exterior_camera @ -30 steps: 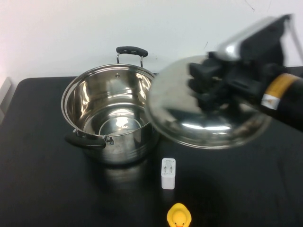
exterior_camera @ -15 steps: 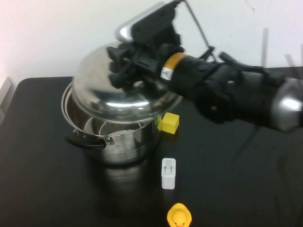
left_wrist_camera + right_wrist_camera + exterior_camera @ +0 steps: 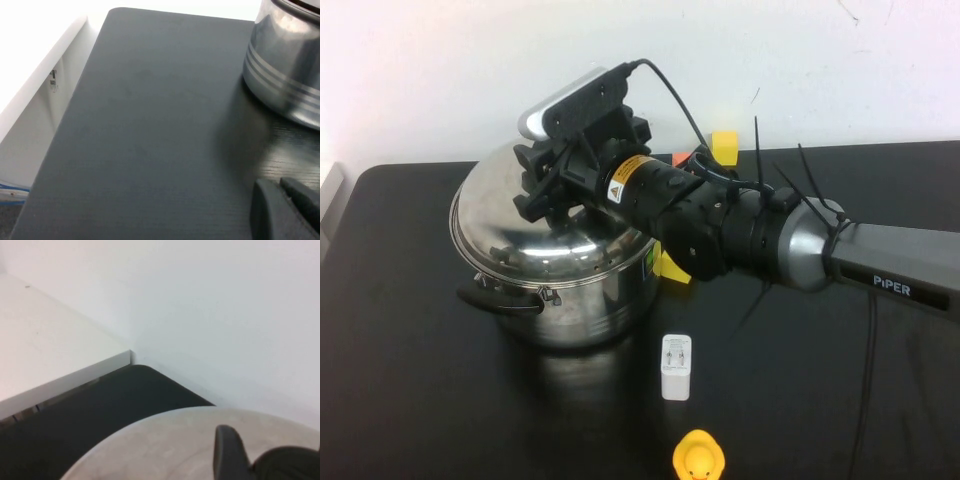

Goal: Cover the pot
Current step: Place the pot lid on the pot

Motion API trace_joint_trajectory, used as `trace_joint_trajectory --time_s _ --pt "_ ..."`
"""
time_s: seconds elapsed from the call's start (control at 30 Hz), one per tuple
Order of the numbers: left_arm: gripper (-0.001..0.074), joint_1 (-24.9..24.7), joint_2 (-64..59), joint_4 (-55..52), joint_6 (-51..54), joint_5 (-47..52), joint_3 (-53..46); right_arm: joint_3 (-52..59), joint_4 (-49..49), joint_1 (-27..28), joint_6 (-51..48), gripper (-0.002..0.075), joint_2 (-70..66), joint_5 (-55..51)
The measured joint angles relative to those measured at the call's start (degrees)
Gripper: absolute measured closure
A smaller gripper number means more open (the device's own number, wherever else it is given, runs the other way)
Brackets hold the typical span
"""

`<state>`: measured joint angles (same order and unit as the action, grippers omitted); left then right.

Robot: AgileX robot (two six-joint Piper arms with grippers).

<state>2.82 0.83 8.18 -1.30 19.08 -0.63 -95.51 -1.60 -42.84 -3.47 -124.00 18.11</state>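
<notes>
So the lid [image 3: 555, 235] went from dangling off to the right of the pot [image 3: 582, 300] a second earlier, to tilted over the rim half a second back, to sitting down on it, covering the opening as far as the high view showed. The right tool [image 3: 548, 190] was over the middle of the lid, clamped on its knob by the look of it, though the knob itself was hidden. The pot sat left of centre on the black surface [image 3: 410, 400], with the white charger [image 3: 675, 366] and duck [image 3: 698, 457] in front. The left tool [image 3: 287, 210] was parked well above the table, short of the pot, fingers pressed together. Basically just letting go remained.
</notes>
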Motion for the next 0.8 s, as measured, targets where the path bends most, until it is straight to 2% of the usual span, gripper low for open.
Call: trace_joint_trajectory --time_s 0.8 --pt "0.0737 0.0 0.0 0.0 0.0 0.0 0.0 -1.8 3.3 0.0 -2.2 0.0393 -2.6 1.9"
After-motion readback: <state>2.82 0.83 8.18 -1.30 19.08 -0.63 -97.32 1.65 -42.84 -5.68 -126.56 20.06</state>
